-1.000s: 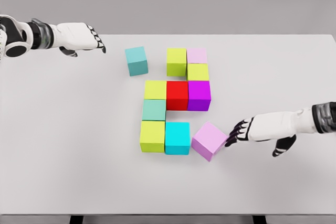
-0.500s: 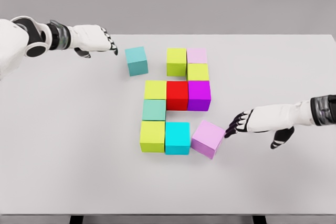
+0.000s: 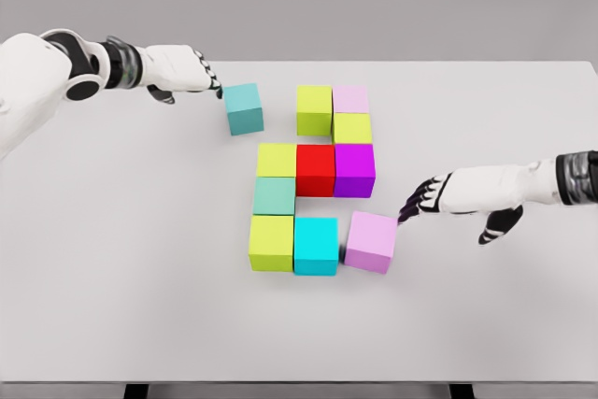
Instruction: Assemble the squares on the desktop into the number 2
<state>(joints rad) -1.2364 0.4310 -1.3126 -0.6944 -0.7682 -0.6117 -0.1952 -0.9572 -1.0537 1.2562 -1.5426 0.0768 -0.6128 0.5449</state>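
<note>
Coloured cubes form a partial figure on the white table: a yellow-green cube and a pale pink cube on top, then a lime cube, a row of yellow-green, red and purple cubes, a green-teal cube, and a bottom row of yellow-green and cyan cubes. A lilac cube sits just right of the cyan one, slightly turned. My right hand, fingers extended, touches its upper right corner. A loose teal cube lies at upper left; my left hand, fingers extended, reaches its left edge.
The table's far edge runs just behind the top cubes. Bare table surface lies left, right and in front of the figure.
The left hand moved right up to the teal cube. The right hand pushed the lilac cube, which rotated nearly square and slid next to the cyan cube.
</note>
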